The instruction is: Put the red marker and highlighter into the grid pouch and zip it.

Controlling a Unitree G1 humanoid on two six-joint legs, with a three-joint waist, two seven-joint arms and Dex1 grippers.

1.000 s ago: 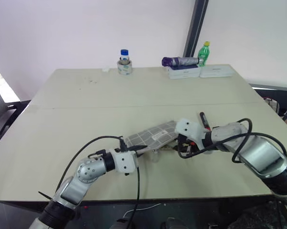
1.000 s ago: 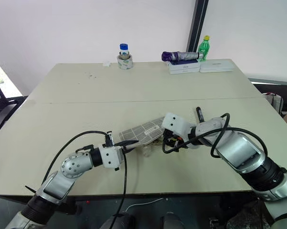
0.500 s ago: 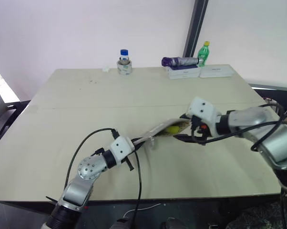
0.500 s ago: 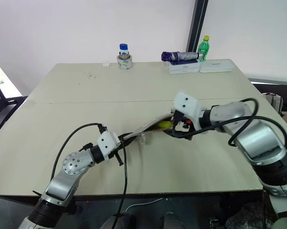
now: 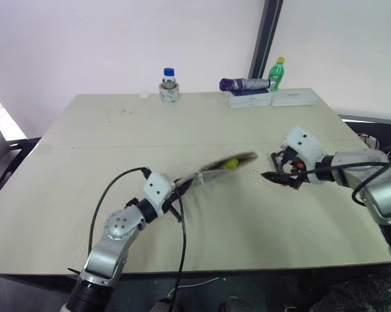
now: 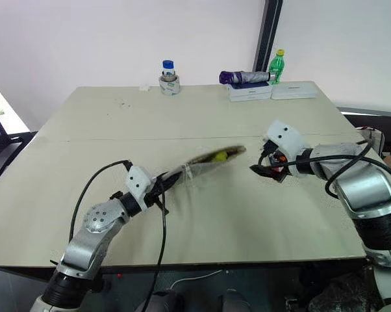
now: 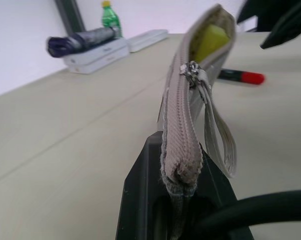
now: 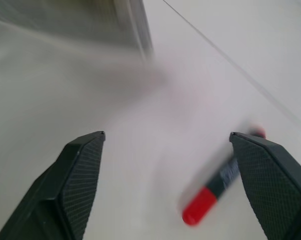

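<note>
My left gripper (image 5: 178, 189) is shut on one end of the grid pouch (image 5: 216, 169) and holds it off the table, turned edge-on with its zipper edge up. The pouch mouth is open at the far end, and the yellow highlighter (image 5: 230, 164) sits inside it (image 7: 208, 39). The zip pull (image 7: 192, 70) with its strap hangs partway along the zipper. My right gripper (image 5: 271, 166) is open and empty, a little to the right of the pouch's open end. The red marker (image 7: 239, 76) lies on the table beyond the pouch; in the right wrist view it lies between the fingers (image 8: 214, 190).
At the table's far edge stand a blue-capped bottle (image 5: 169, 83) on a tape roll, a purple umbrella (image 5: 243, 83) on a white box (image 5: 251, 98), a green bottle (image 5: 278, 72) and another white box (image 5: 294, 96). A seam crosses the tabletop (image 5: 117, 146).
My right gripper opened and drew away to the right, leaving the highlighter in the pouch. My left gripper lifted the pouch and rolled it from flat to edge-on.
</note>
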